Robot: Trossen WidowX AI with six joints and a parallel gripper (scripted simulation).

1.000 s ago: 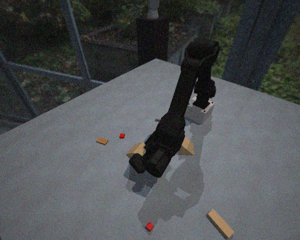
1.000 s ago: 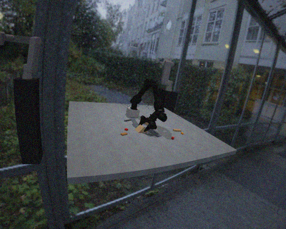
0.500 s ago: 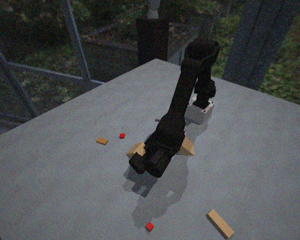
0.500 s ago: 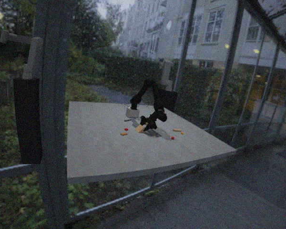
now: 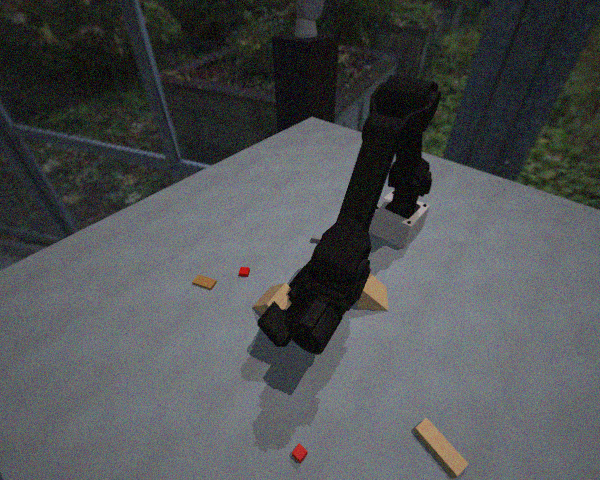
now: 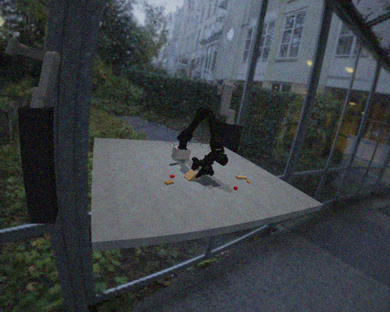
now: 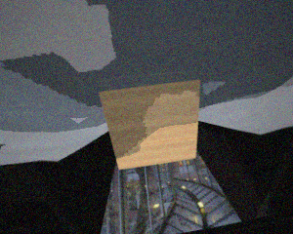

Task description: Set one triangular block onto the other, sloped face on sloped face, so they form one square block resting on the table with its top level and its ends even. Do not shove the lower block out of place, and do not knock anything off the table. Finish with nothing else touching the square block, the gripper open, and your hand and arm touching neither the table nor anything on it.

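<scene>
Two tan triangular blocks lie on the grey table (image 5: 135,335). The left one (image 5: 270,298) (image 6: 190,174) (image 7: 151,124) sits between my fingers and fills the middle of the wrist view. The other triangular block (image 5: 374,298) lies just to the right, behind my arm, sloped face up, apart from the first. My gripper (image 5: 289,305) (image 6: 199,171) (image 7: 151,128) is low at the table top and shut on the left block. Its fingertips are hidden by the wrist in the top view. I cannot tell whether the held block still touches the table.
A small tan flat piece (image 5: 204,281) and a red cube (image 5: 244,271) lie to the left. Another red cube (image 5: 299,452) and a long tan plank (image 5: 440,446) lie near the front. The arm's base (image 5: 399,221) stands behind.
</scene>
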